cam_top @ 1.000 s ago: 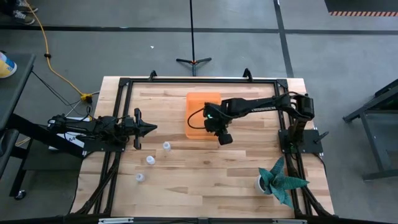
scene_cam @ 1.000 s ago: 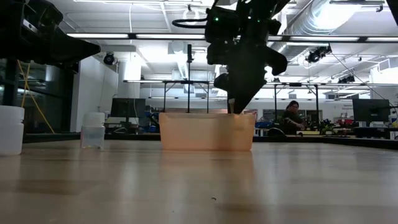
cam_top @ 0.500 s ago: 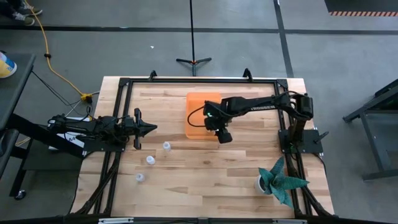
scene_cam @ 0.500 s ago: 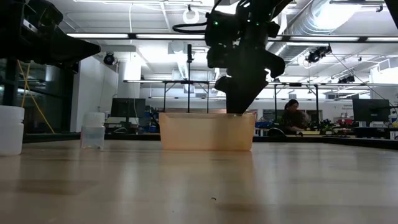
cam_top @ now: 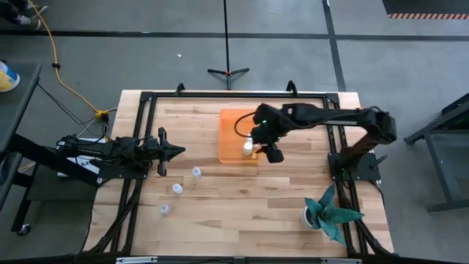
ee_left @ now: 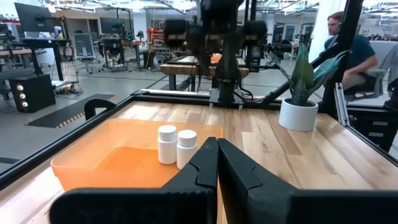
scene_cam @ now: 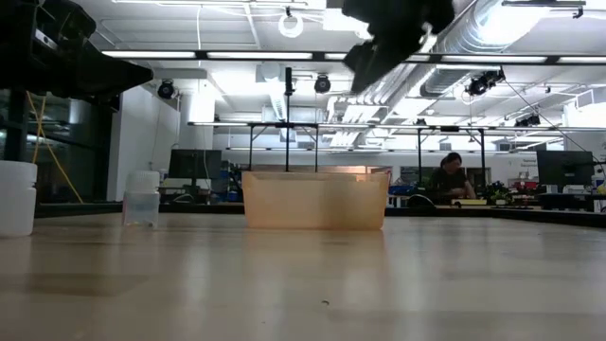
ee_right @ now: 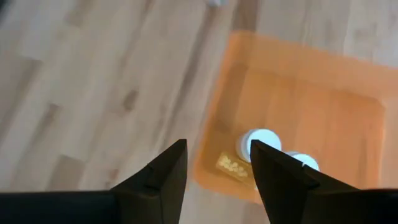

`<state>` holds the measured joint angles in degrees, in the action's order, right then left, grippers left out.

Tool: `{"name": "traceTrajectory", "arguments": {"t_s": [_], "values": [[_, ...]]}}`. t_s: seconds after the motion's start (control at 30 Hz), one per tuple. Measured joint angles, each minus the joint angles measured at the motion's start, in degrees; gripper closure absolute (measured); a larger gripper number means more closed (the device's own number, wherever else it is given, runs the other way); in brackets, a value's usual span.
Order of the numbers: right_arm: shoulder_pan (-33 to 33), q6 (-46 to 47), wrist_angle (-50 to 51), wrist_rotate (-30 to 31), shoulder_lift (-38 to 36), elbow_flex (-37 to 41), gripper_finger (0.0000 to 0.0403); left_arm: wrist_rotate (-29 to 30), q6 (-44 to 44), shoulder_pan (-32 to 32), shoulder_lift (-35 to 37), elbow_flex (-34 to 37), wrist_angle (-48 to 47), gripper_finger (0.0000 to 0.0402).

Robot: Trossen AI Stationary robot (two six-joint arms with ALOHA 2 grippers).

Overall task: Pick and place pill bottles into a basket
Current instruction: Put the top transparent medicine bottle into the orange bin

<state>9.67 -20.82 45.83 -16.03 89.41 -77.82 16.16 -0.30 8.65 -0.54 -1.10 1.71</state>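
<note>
The orange basket (cam_top: pixel 236 132) stands at the table's far middle; it also shows in the low view (scene_cam: pixel 315 199). Two white-capped pill bottles (ee_right: pixel 261 144) (ee_right: pixel 302 162) stand upright on its floor near its near right corner; the left wrist view shows them too (ee_left: pixel 166 144) (ee_left: pixel 186 148). Three more bottles (cam_top: pixel 196 172) (cam_top: pixel 177 189) (cam_top: pixel 165 209) stand on the table at the near left. My right gripper (cam_top: pixel 272 152) (ee_right: pixel 214 158) hangs open and empty, high above the basket's right edge. My left gripper (cam_top: pixel 179 152) (ee_left: pixel 216 146) is shut and empty, left of the basket.
A white pot with a teal plant (cam_top: pixel 315 215) stands at the near right. A black frame (cam_top: pixel 146 99) runs round the table. Bare wood lies between the basket and the table's near edge. A person (scene_cam: pixel 450 177) sits in the room beyond.
My right gripper has risen from the basket's near right corner to well above the basket and drawn a little toward the table's right edge. A bottle now shows standing in the basket where the gripper was.
</note>
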Motion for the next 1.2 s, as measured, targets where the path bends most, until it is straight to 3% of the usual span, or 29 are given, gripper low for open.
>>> {"name": "traceTrajectory", "arguments": {"t_s": [0.07,0.17,0.37,0.53,0.8,0.97,1.2], "values": [[0.0,0.4,-3.1,-2.6,-3.4,2.8,0.025,0.0,0.0,0.0,0.0,0.0,0.0,0.0355],[0.0,1.5,-15.1,-4.4,-10.1,13.4,0.0266,0.0,0.0,0.0,0.0,0.0,0.0,0.0355],[2.0,11.0,-43.0,-1.0,-24.7,39.1,0.0295,0.0,0.0,0.0,0.0,0.0,0.0,0.0355],[2.7,18.3,-56.2,1.3,-37.4,53.4,0.0313,0.0,0.0,0.0,0.0,0.0,0.0,0.0355],[2.7,23.1,-59.0,6.4,-54.1,65.5,0.0324,0.0,0.0,0.0,0.0,0.0,0.0,0.0355],[2.7,24.0,-59.6,7.0,-61.0,70.1,0.0324,0.0,0.0,0.0,0.0,0.0,0.0,0.0355],[2.7,24.5,-61.6,14.1,-67.2,75.1,0.0324,0.0,0.0,0.0,0.0,0.0,0.0,0.0355]]}}
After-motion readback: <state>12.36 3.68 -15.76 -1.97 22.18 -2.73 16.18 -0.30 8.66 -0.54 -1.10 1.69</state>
